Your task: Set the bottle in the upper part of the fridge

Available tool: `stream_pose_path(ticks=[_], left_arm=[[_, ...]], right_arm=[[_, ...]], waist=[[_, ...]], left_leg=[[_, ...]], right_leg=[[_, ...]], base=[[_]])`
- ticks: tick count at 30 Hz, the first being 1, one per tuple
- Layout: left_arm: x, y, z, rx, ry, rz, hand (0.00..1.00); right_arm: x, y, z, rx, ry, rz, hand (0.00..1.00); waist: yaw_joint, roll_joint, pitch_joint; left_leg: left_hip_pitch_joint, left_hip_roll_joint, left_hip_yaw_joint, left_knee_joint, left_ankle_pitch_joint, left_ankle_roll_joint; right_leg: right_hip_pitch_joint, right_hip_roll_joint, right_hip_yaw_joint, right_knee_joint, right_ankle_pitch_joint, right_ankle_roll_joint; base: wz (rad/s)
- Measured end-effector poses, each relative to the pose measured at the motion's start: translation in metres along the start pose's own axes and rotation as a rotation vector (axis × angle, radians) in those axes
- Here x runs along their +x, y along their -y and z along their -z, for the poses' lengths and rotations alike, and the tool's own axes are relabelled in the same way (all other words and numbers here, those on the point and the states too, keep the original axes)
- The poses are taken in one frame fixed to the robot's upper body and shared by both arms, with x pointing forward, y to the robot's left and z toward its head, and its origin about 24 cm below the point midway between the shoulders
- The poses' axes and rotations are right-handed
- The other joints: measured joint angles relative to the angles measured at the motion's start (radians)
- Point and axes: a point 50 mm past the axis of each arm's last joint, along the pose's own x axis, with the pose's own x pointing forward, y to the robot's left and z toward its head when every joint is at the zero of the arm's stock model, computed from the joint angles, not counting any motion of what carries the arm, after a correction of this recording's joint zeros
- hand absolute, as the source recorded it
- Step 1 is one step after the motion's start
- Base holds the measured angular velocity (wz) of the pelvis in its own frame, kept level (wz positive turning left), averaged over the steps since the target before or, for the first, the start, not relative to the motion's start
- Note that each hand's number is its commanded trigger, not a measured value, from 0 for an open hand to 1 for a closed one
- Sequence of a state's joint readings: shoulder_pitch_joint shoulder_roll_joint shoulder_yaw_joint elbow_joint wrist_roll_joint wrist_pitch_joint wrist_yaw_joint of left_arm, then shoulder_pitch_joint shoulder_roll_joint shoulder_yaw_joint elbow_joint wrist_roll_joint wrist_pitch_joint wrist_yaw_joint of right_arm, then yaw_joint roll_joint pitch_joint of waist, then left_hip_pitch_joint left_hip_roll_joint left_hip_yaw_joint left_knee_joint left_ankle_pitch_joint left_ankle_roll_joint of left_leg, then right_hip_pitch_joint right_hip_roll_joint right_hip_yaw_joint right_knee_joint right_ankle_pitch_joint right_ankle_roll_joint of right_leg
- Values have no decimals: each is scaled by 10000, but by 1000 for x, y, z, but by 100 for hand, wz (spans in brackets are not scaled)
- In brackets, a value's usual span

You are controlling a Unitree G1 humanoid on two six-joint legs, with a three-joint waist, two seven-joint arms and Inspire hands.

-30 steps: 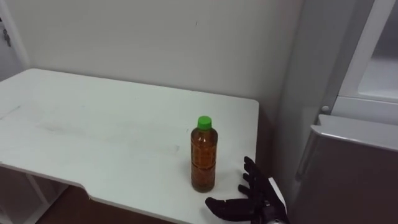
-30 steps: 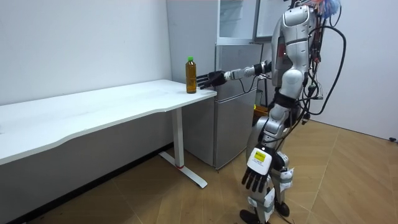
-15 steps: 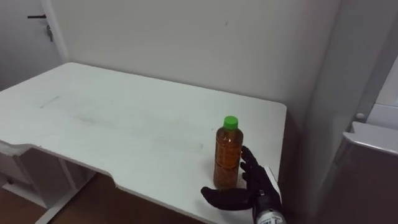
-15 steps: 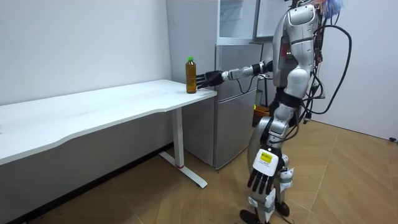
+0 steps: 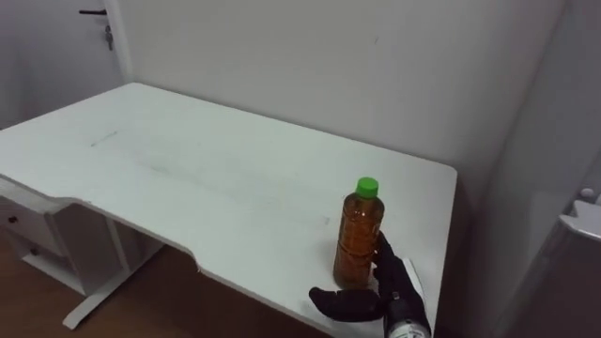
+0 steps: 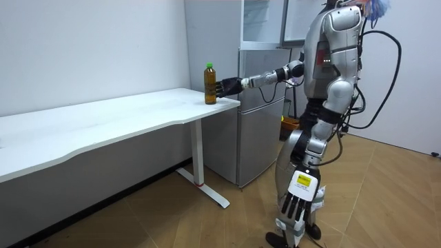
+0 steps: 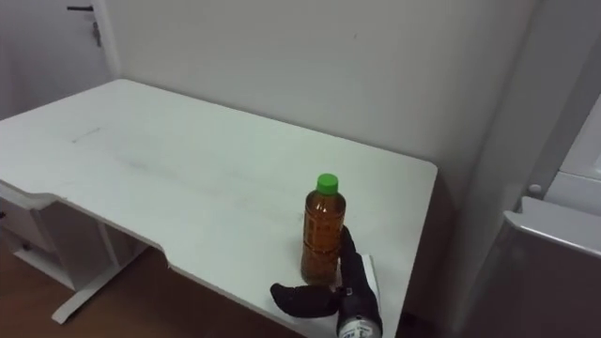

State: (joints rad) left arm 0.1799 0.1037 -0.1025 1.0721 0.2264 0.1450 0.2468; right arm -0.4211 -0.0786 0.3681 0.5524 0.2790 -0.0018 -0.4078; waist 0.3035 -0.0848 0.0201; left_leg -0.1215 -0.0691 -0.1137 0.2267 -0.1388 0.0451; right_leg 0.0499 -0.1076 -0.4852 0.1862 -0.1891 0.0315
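Note:
An amber bottle [image 5: 360, 239] with a green cap stands upright near the right front corner of the white table [image 5: 188, 178]. My right hand [image 5: 380, 296] is open at its base: the straight fingers [image 5: 391, 270] lie against the bottle's right side and the thumb reaches across in front of it. In the room view the same hand [image 6: 227, 86] meets the bottle [image 6: 209, 84] at the table's end. My left hand [image 6: 298, 207] hangs open beside my leg. I stand in front of the fridge [image 6: 265, 103], whose upper compartment [image 6: 262, 21] is open.
The fridge's grey side and white top edge [image 7: 554, 211] rise right beside the table's right end. A wall runs behind the table. Under the table's left end there is a drawer unit [image 5: 38, 249], and wooden floor lies below the front edge.
My right hand has moved forward from beside the bottle until its fingers lie against it, thumb in front. The eye views have swung left. My left hand has stayed at about the same height.

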Motion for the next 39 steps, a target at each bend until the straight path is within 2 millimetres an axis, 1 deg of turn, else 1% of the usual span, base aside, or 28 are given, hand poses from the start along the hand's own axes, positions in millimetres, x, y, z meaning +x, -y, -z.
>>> stream_pose_path(ticks=[1, 5, 7, 9, 11, 13, 16, 17, 18, 20, 23, 30, 31, 33, 34, 36, 39], left_arm=[[0, 0, -1, -12, 39, -2, 0], [-1, 0, -1, -34, 101, -2, 0], [-1, 0, 0, -36, 89, -9, 0], [-1, 0, 2, -34, 75, 13, 0], [-1, 0, 3, -72, 67, 64, 0], [-1, -1, 4, -242, 25, 125, 0], [-1, -3, 4, -403, -11, 120, 0], [-1, -4, 3, -509, 37, 98, 0], [-1, -5, 2, -603, 57, 90, 0], [0, -8, 0, -784, 112, 32, 0], [0, -11, -2, -778, 182, -42, 0], [1, -12, -5, -920, 241, -40, 0], [1, -12, -5, -808, 260, -6, 0], [0, -10, -6, -770, 297, 29, 0], [1, -10, -7, -807, 311, 34, 0], [1, -11, -9, -843, 359, 23, 0], [1, -11, -10, -844, 399, 27, 0]], right_arm=[[0, 1, 2, -40, -72, 89, 0], [6, 3, 0, 76, -212, 297, 0], [9, 6, 1, 274, -349, 380, 0], [10, 7, 0, 562, -427, 425, 0], [12, 8, -1, 994, -513, 518, 0], [13, 11, -2, 1543, -604, 662, 0], [14, 15, -2, 2132, -727, 1028, 0], [14, 18, -1, 2161, -719, 1253, 0], [15, 20, -1, 2176, -694, 1417, 0], [16, 27, -2, 2298, -680, 1866, 0], [19, 32, -5, 2395, -687, 2300, 0], [22, 35, -13, 2489, -543, 2906, 0], [22, 35, -14, 2495, -524, 3007, 0], [23, 35, -16, 2499, -491, 3153, 0], [24, 36, -18, 2505, -461, 3259, 0], [25, 36, -21, 2517, -391, 3409, 0], [25, 36, -24, 2544, -295, 3629, 0]], waist=[[9, -14, -1], [13, -10, 9], [25, 17, 35], [23, -11, 29], [18, -62, 1], [24, -76, 19], [34, -79, 18], [5, -78, 18], [3, -78, 19], [16, -117, -11], [19, -125, -16], [15, -167, -36], [16, -164, -30], [18, -140, 8], [22, -123, 55], [25, -122, 107], [27, -144, 108]], left_leg=[[-83, 0, -40, 49, 4, -7], [-142, 12, -97, 95, 33, -43], [-160, 11, -117, 105, 40, -50], [-192, 9, -119, 121, 41, -52], [-273, -1, -126, 136, 72, -43], [-291, -10, -143, 147, 118, -38], [-333, -52, -255, 172, 127, -43], [-444, -73, -286, 285, 129, -41], [-498, -78, -315, 334, 129, -41], [-682, -91, -377, 428, 137, -39], [-802, -109, -400, 435, 172, -19], [-1102, -102, -421, 431, 208, -22], [-1110, -105, -424, 422, 208, -22], [-1111, -110, -428, 415, 207, -22], [-1114, -110, -474, 415, 207, -22], [-1167, -108, -507, 416, 217, -36], [-1306, -117, -511, 423, 248, -28]], right_leg=[[-23, 6, -85, -7, 0, 0], [-25, 32, -152, -6, 1, -2], [-8, 38, -155, -7, 1, -2], [-22, 38, -151, -13, 1, -2], [-126, 36, -151, -9, 5, -10], [-133, 34, -166, -9, 15, -26], [-142, 24, -244, -12, 16, -27], [-158, 18, -364, -14, 13, -25], [-173, 22, -386, -14, 11, -25], [-327, 25, -396, 9, 9, -25], [-412, 21, -388, 15, 22, -20], [-717, 19, -425, 59, 51, -37], [-723, 16, -449, 62, 51, -37], [-724, 7, -478, 82, 51, -37], [-729, 3, -483, 104, 51, -37], [-810, -11, -509, 176, 50, -37], [-947, -22, -517, 190, 51, -38]], base=[[14], [6], [4], [0], [0], [2], [10], [21], [19], [9], [2], [0], [0], [0], [0], [0], [0]])
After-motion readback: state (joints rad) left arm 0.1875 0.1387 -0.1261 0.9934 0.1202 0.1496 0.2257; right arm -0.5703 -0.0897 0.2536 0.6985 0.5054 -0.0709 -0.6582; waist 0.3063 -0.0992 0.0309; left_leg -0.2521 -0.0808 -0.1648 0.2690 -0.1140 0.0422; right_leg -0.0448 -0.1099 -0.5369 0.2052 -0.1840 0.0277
